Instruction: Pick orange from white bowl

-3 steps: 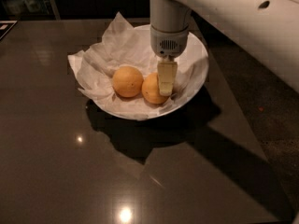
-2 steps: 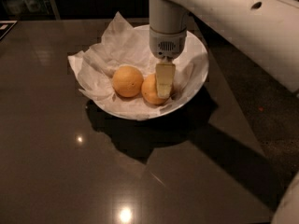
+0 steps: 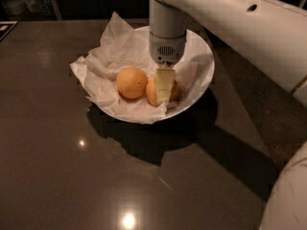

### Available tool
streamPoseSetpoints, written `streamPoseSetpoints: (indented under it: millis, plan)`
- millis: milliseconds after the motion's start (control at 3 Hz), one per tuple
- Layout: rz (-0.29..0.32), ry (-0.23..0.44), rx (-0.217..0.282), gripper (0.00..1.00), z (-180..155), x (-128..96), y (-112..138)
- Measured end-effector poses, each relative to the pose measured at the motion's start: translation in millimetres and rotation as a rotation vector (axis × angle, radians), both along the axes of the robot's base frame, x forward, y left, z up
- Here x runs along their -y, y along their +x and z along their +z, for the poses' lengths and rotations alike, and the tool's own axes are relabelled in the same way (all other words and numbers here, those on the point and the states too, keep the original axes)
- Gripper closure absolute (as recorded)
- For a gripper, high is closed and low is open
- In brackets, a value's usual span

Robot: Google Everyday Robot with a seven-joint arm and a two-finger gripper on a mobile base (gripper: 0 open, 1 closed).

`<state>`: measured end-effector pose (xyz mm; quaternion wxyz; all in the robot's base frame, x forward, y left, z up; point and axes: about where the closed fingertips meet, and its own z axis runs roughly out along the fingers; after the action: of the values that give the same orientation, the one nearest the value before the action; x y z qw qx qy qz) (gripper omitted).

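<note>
The end effector (image 3: 164, 83) is drifting toward nine o'clock, centring on the pale round orange (image 3: 150, 92) at five o'clock in the glossy white bowl (image 3: 205, 65); its grip, I cannot tell.

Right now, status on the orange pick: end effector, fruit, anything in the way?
End effector down inside white bowl, at the right-hand orange. Orange not yet lifted, on crumpled paper. Second orange close on its left.

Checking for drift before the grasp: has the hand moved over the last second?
Yes, slightly. The hand, low in the white bowl at the orange, has edged toward the other orange.
</note>
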<state>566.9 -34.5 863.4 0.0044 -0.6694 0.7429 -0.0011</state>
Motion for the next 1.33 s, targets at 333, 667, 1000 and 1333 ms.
streamPoseSetpoints:
  millis: [333,667,1000,1333]
  plan:
    - [-0.010,0.002,-0.018,0.35,-5.8,-1.4,-1.4]
    - [-0.005,-0.004,-0.010,0.53,-7.6,-1.6,-3.5]
    - [-0.005,-0.004,-0.010,0.77,-7.6,-1.6,-3.6]
    - [-0.019,0.044,0.060,0.98,7.2,5.0,-6.6]
